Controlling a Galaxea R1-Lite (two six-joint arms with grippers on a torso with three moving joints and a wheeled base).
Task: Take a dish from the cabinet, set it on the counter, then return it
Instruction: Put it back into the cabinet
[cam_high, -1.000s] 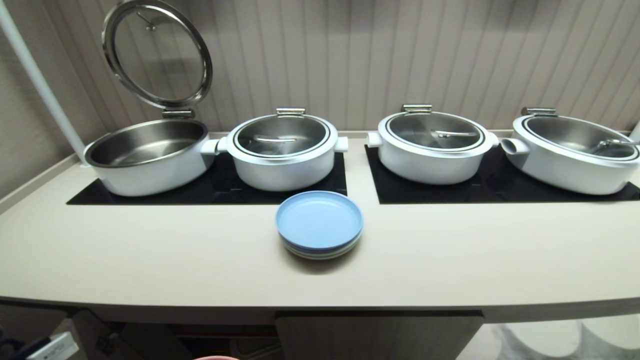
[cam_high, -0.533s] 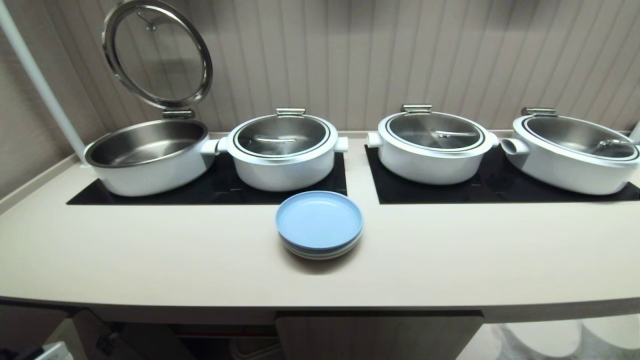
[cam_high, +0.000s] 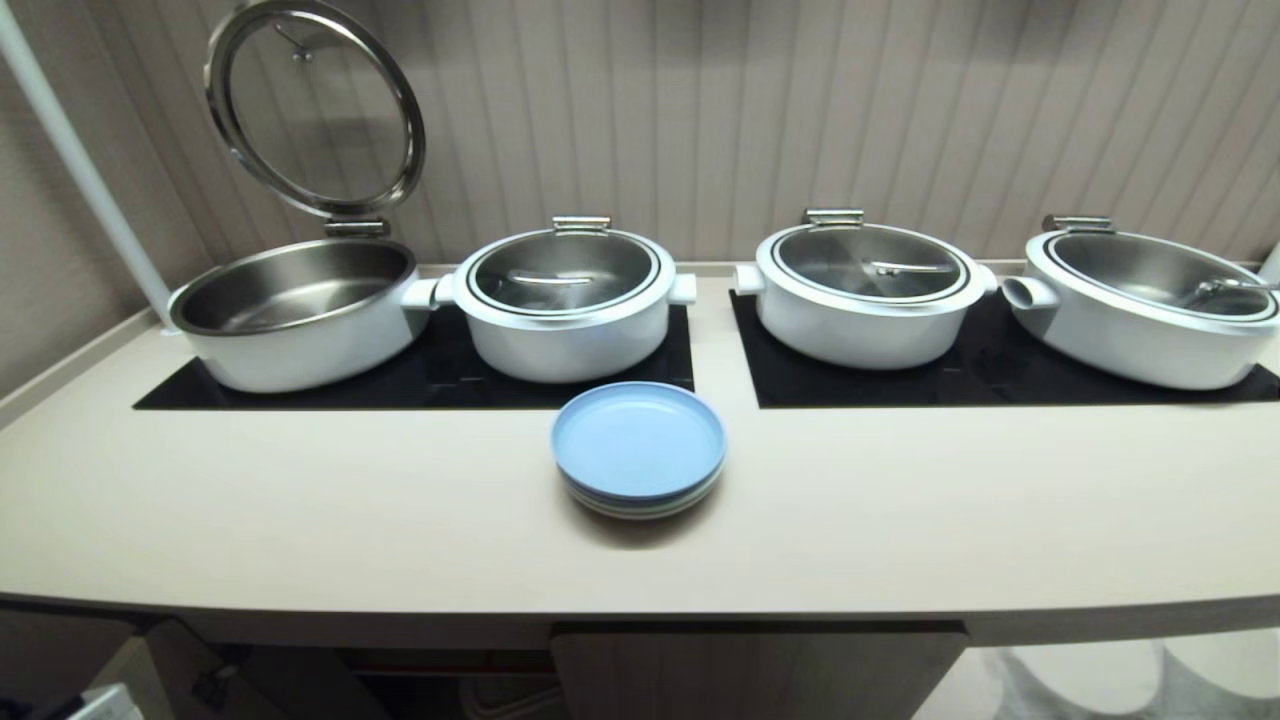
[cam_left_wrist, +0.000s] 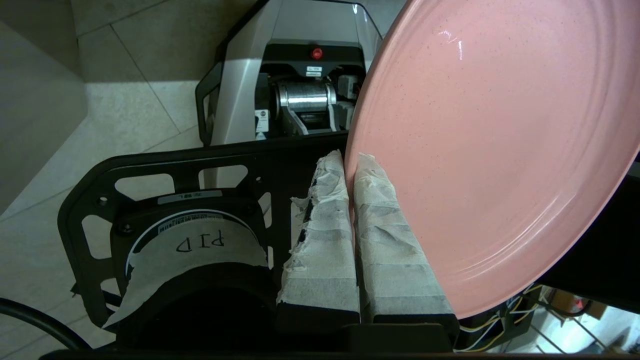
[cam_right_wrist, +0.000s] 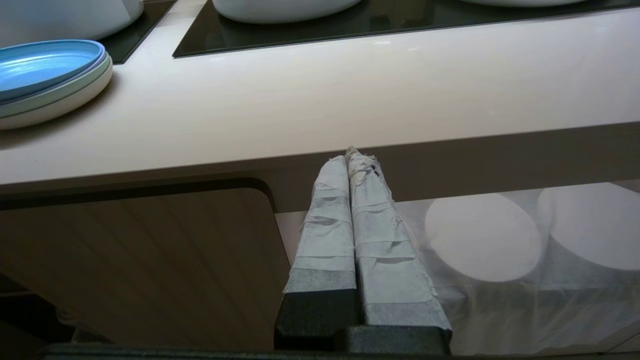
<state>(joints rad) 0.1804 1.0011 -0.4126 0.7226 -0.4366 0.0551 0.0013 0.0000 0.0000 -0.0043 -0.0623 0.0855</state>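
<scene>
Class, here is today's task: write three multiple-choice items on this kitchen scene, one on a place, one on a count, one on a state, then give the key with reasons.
1. Where is the stack of plates?
A. on the counter
B. inside a pot
C. on the floor

2. How many white pots stand on the hobs?
A. two
B. four
C. six

3. What is the left gripper doing?
A. hanging open
B. shut on nothing
C. pinching the pink dish

Key: 1 A, the stack sits in front of the hobs; 2 B, two on each hob; 3 C, its fingers clamp the dish's rim.
</scene>
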